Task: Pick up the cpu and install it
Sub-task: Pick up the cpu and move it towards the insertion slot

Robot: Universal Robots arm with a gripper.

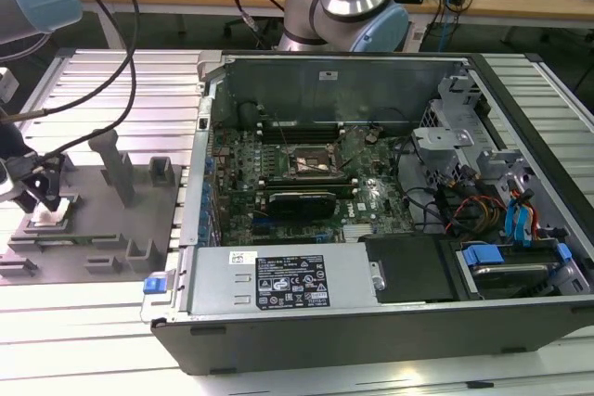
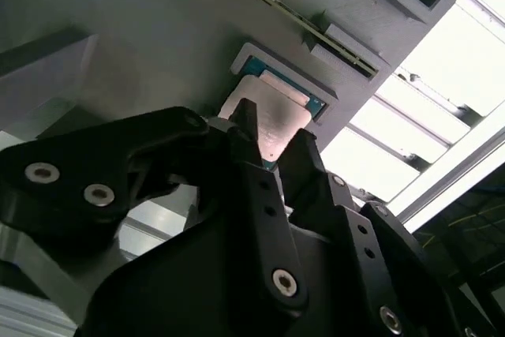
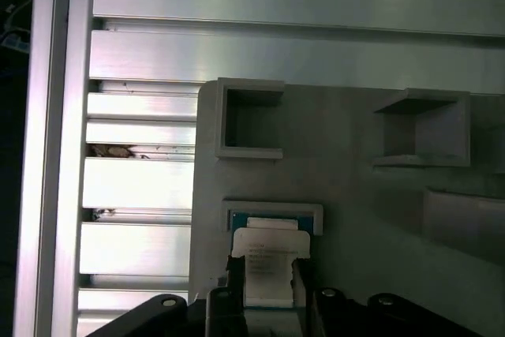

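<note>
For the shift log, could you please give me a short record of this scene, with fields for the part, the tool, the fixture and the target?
part: small flat square cpu with a silver-white metal top, lying in a framed pocket
tool: black gripper, down at the cpu
fixture: grey moulded tray, on a ribbed aluminium table, at the exterior view's left
target: dark square metal-framed socket, on the green motherboard
housing: open dark metal computer case, to the exterior view's right of the tray
</note>
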